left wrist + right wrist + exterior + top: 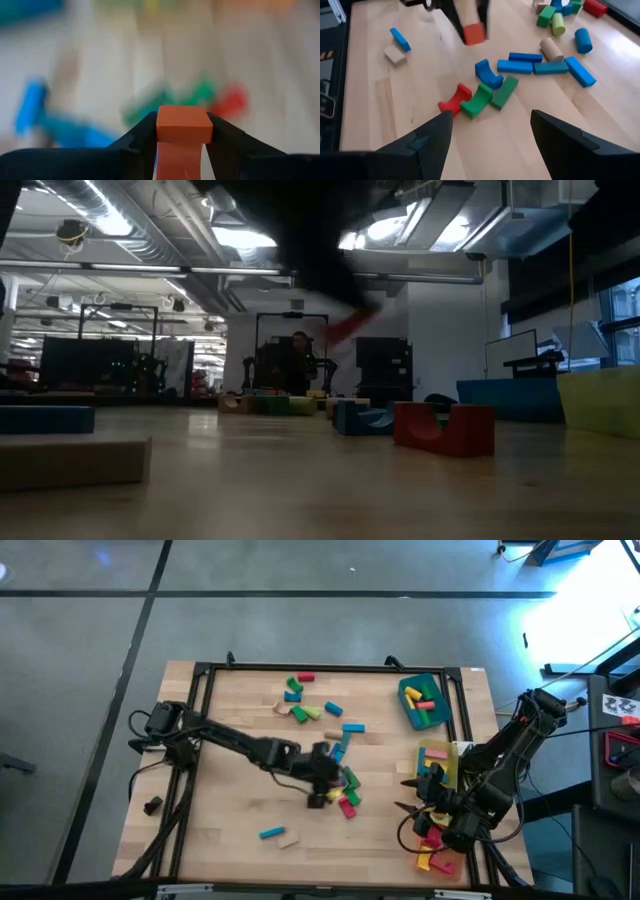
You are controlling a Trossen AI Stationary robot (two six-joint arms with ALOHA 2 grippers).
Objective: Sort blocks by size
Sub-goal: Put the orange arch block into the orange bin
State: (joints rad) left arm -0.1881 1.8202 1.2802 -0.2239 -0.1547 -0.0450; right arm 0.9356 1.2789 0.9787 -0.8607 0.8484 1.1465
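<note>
Loose wooden blocks lie across the table: a far cluster [303, 700], a middle cluster [345, 790] and a blue and a plain piece near the front [278, 834]. My left gripper [325, 772] reaches over the middle cluster, shut on a red block [182, 125]. The right wrist view shows that red block [474, 33] raised above the table. My right gripper [492, 125] stands open at the table's right, facing a red arch, green pieces and a blue arch [480, 95], touching nothing. My left gripper pinches the red block by two opposite sides [161, 131] between its two fingers. The block's square end face stands just past the fingertips [142, 135]. The fingers slant downward from the table's left. The block is lifted clear of the table and of the other blocks.
A teal tray [405, 690] with several blocks stands at the far right. A yellow tray [451, 776] sits below it beside my right arm, and more red and yellow pieces [435, 858] lie at the near right corner. A small dark lump [152, 805] lies at the left edge.
</note>
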